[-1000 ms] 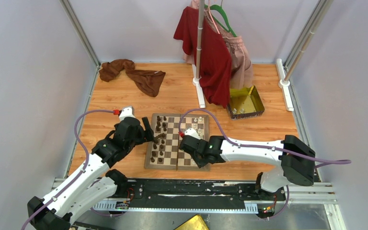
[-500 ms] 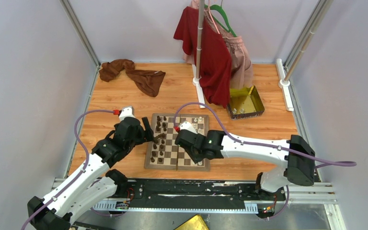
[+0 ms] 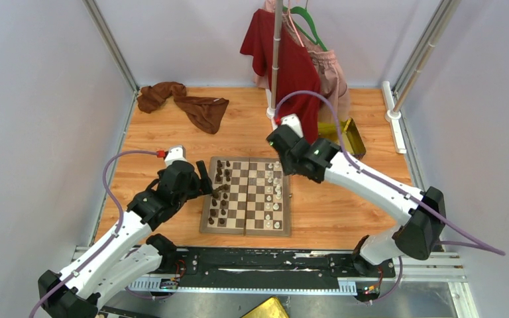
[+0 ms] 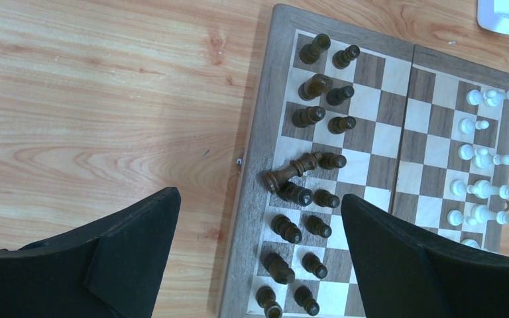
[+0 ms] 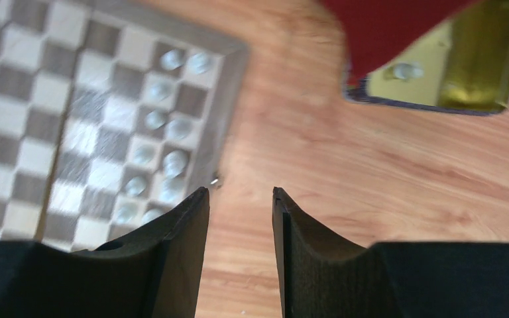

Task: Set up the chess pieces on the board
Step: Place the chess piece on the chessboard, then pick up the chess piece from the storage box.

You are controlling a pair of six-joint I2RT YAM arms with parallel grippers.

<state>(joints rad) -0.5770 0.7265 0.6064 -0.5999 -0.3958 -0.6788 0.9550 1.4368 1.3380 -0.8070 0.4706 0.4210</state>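
Wood-grain table [image 3: 344, 199], pale lilac walls [image 3: 40, 99], metal frame posts [image 3: 109, 43] at the far corners. Square wooden folding chessboard [image 3: 238, 199] lies on the table's near middle, just ahead of my bases. Dark brown chess pieces [image 4: 308, 116] stand in its two left columns and cream-white chess pieces [image 4: 484, 192] in the right ones. My left end effector [image 4: 258, 199] hovers over the board's left border, fingers spread wide and empty. My right end effector [image 5: 240, 192] is off the board's far right corner, fingers parted, nothing between them.

Risks, my read: one toppled dark brown piece [image 4: 291, 171] lies across the squares just beside its neighbours, so reaching for it could knock that tight row down. The pieces are tiny and easy to pinch off-centre and flick away. On the right, the gold metal tray [image 5: 477, 66] holds a pale round thing [image 5: 404, 69]. It is likely a leftover piece, but the view is too blurred to be sure. A red garment [image 3: 291, 73] hangs from a white rack pole [image 3: 277, 40] over one corner of the tray, and my fingers or wrist could snag it.

Rest of room: crumpled brown cloth [image 3: 185, 103] at the table's far left, pink garment [image 3: 335, 79] behind the red one.
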